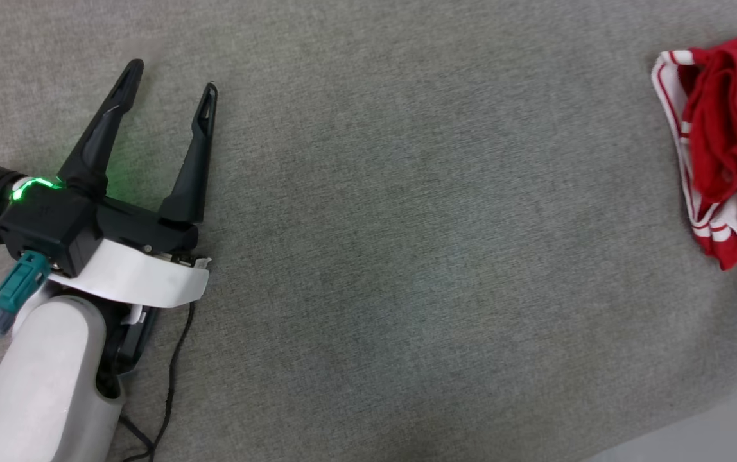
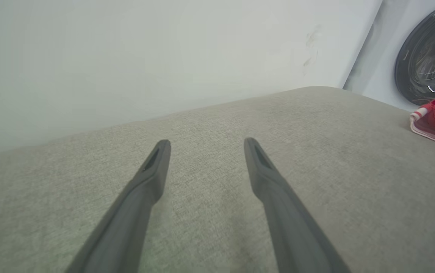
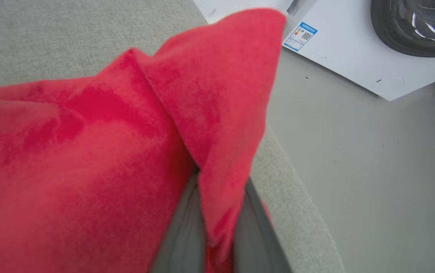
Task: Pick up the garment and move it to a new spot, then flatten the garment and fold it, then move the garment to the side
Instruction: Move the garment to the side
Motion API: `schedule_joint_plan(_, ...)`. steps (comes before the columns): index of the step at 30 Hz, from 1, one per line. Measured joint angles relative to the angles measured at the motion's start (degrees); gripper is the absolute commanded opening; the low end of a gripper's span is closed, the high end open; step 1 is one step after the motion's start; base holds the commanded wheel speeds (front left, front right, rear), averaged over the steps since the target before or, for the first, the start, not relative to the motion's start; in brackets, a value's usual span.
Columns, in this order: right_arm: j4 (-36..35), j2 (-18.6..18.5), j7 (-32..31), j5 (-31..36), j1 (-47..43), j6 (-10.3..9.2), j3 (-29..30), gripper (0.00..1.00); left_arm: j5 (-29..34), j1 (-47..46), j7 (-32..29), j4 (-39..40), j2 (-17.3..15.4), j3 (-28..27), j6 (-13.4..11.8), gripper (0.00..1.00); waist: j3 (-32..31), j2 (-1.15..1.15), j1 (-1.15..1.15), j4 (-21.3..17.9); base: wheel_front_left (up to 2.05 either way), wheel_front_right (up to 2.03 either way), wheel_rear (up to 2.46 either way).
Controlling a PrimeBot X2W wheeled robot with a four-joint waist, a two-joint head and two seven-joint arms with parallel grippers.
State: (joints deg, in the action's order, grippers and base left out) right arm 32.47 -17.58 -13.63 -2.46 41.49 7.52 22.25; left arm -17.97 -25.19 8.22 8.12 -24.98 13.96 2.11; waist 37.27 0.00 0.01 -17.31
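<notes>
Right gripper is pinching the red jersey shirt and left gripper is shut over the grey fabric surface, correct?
No: the left gripper is open over the grey fabric surface, fingers spread, as the head view shows. The right gripper does pinch the red jersey shirt.

Red garment [image 3: 88, 159] fold inside the right pincer [image 3: 219, 189]

The garment [image 1: 731, 135] runs off the head view's right edge.
</notes>
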Motion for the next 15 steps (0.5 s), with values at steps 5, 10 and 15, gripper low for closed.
schedule_joint_plan(5, 1.9, 1.8, 5.7, 5.5, 1.0, 0.0, 2.8, 1.0, -0.2, 0.0, 0.0, -0.1, -0.5, -0.1, 0.0, 1.0, 0.2, 0.0, 0.0, 0.1, 0.0, 0.0, 0.0)
schedule_joint_plan(10, 2.9, 2.1, 12.1, 9.4, 0.3, 0.0, 3.0, 1.0, -1.2, 1.5, 1.4, -3.2, 0.9, 0.8, -0.2, 1.0, -4.0, 0.0, -0.01, 0.1, 0.0, 0.0, 0.0)
schedule_joint_plan(15, 2.5, 1.0, 14.6, 8.3, -4.1, 0.0, -1.4, 1.0, -2.5, 5.2, 3.3, -6.7, 3.2, 1.1, -1.4, 1.0, -9.7, 0.0, -0.01, 0.5, 0.0, 0.0, 0.0)
